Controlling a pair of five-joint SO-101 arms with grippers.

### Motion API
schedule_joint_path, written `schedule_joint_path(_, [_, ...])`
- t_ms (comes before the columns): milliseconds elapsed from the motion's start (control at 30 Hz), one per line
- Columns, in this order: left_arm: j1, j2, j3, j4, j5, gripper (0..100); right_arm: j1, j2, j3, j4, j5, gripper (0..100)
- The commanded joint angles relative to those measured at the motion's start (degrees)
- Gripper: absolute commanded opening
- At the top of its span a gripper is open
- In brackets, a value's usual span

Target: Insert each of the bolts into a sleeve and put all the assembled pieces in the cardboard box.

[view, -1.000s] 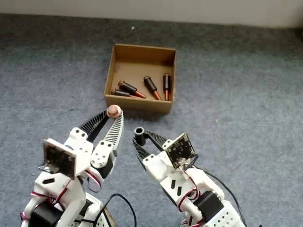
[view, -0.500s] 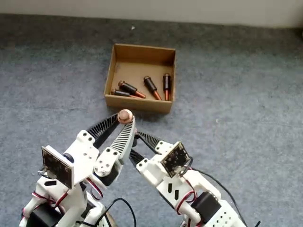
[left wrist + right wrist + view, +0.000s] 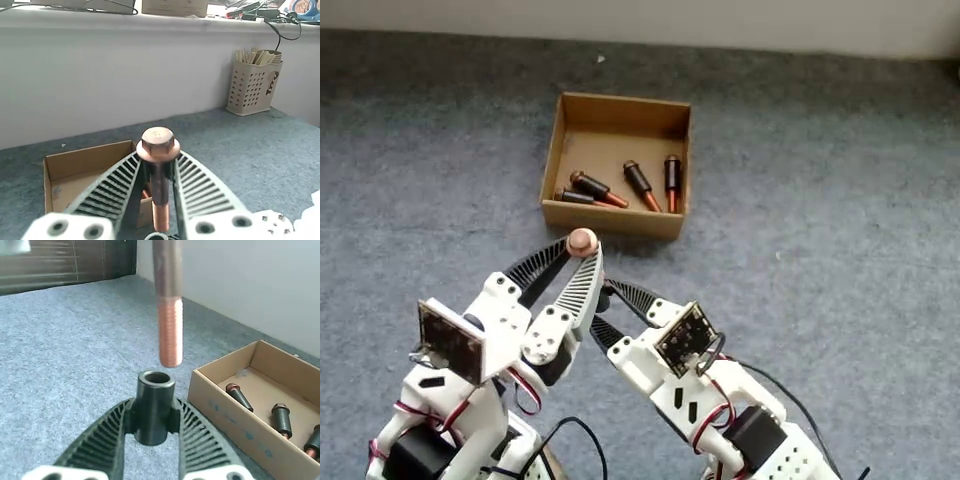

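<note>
My left gripper point(image 3: 582, 247) is shut on a copper bolt point(image 3: 159, 175), held upright with its hex head point(image 3: 582, 241) on top. Directly below it my right gripper point(image 3: 154, 426) is shut on a black sleeve point(image 3: 154, 406), standing upright with its bore facing up. The bolt's threaded tip point(image 3: 170, 335) hangs just above the sleeve's opening with a small gap between them. In the high view the sleeve is hidden under the left fingers point(image 3: 582, 290). The cardboard box point(image 3: 561, 140) lies just beyond both grippers and holds several assembled pieces point(image 3: 640, 182).
Grey carpet point(image 3: 820, 200) covers the surface all around the box. A pale wall runs along the far edge. A perforated holder with sticks point(image 3: 251, 85) stands by the wall, far from the arms.
My left gripper has swung right with the bolt to stand over the right gripper's sleeve, which has slid left beneath it. Over the last half second little has moved.
</note>
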Motion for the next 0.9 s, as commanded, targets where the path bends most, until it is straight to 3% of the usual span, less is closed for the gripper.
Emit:
schedule_joint_path(0, [-0.7, -0.6, 1.0, -0.3, 0.8, 1, 0.0, -1.1, -1.0, -1.5, 0.6, 0.6])
schedule_joint_path(167, [-0.7, -0.7, 1.1, 1.8, 0.8, 1, 3.3, -1.1, -1.1, -1.5, 0.6, 0.6])
schedule_joint_path(867, [-1.0, -0.5, 5.8, 2.0, 0.6, 1, 3.7, -1.1, -1.1, -1.5, 0.6, 0.6])
